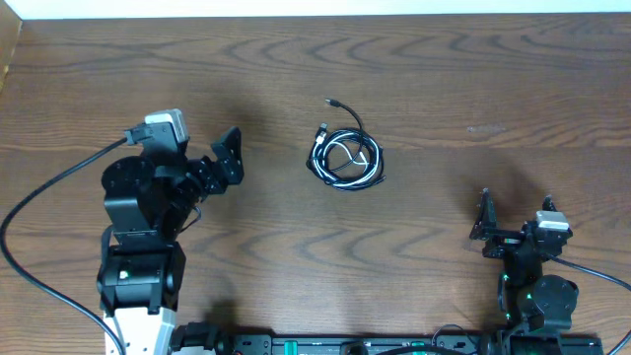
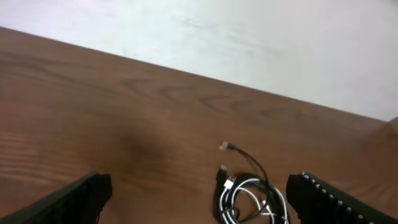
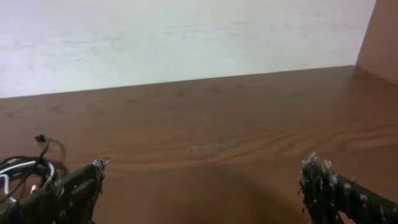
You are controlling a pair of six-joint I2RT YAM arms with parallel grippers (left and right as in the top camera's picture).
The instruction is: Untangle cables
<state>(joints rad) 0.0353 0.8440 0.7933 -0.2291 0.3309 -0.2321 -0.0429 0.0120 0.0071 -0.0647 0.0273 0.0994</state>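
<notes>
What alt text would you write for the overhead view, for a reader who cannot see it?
A small tangled bundle of black and white cables lies near the middle of a brown wooden table. The open left claw sits to its left and the open right claw nearer the front right, neither touching it.

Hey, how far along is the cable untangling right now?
Done: nothing visible; the cables lie in one tangled coil on the table, black and white cords looped together. In hand: nothing; the left claw is open and faces the coil, the right claw is open, off to the side. Left: grasping, pulling every cord apart.
</notes>
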